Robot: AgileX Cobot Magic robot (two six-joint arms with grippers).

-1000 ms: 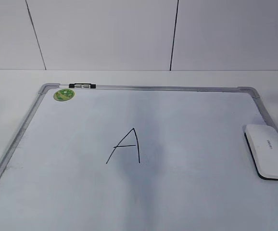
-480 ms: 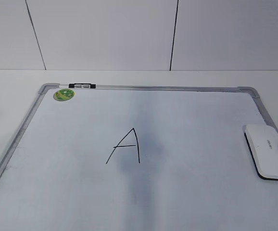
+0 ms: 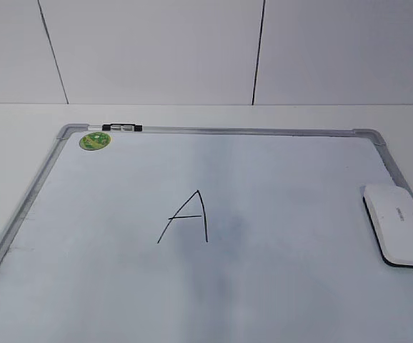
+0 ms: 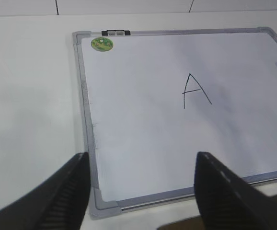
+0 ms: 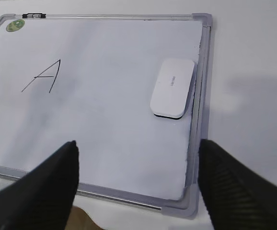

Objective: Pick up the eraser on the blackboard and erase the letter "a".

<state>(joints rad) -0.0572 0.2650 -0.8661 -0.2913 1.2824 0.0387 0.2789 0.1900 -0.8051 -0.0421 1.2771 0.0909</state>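
Eraser (image 3: 398, 224): flat on blackboard (image 3: 285, 286), against its right frame edge. Capital "A" (image 3: 186, 217): mid-board, the only letter visible. Left gripper (image 4: 141, 191), right gripper (image 5: 136, 184): jaws spread wide, holding nothing, above board's near edge.

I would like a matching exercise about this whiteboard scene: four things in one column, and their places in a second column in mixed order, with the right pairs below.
Things
1. flat white plastic eraser
2. round green sticker
3. black handwritten capital letter
4. small black-and-white clip

Places, as the exterior view shows them
A. on the far frame rail of the grey-framed white board
B. near the middle of the board
C. at the board's right edge
D. in the far left corner of the board surface

Pairs: 1-C, 2-D, 3-B, 4-A
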